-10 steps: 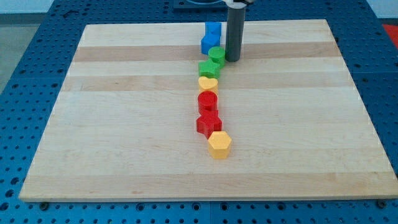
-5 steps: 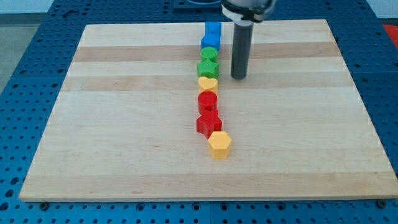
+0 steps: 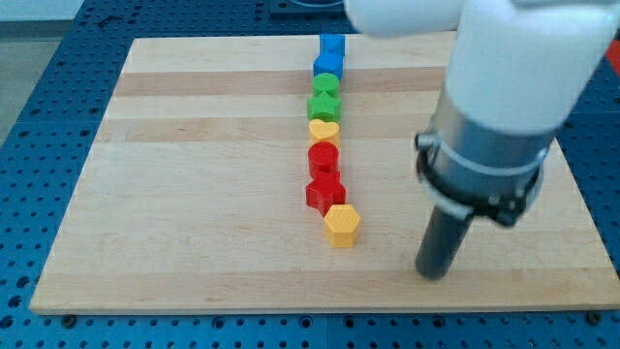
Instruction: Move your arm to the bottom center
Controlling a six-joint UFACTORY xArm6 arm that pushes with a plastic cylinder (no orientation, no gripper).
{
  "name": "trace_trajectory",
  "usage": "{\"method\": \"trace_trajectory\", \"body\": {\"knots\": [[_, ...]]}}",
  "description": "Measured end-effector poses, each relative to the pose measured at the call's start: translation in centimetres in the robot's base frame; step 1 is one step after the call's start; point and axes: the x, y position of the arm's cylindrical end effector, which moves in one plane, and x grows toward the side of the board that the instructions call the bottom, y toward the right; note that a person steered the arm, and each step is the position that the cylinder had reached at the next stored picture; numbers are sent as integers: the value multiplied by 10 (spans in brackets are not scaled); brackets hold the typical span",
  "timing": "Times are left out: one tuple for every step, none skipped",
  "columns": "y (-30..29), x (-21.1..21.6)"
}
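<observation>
Rod tip low on the wooden board, clear of the blocks

My tip (image 3: 432, 274) stood at four o'clock from the yellow hexagon block (image 3: 341, 225), well apart; no fingers on this rod.

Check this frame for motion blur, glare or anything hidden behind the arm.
Camera view: the arm's white and grey body is softly blurred, and my tip on the board is slightly soft too, to the view's right of the yellow hexagon block. The blocks are sharp, from the blue cube downward. Lighting is even, with no glare and faint shadows. The arm hides the board's upper right part.
</observation>
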Motion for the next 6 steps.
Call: {"method": "trace_trajectory", "body": {"knots": [[-38, 16], [-44, 16], [-55, 16], [-74, 14], [-91, 5], [-116, 5]]}}
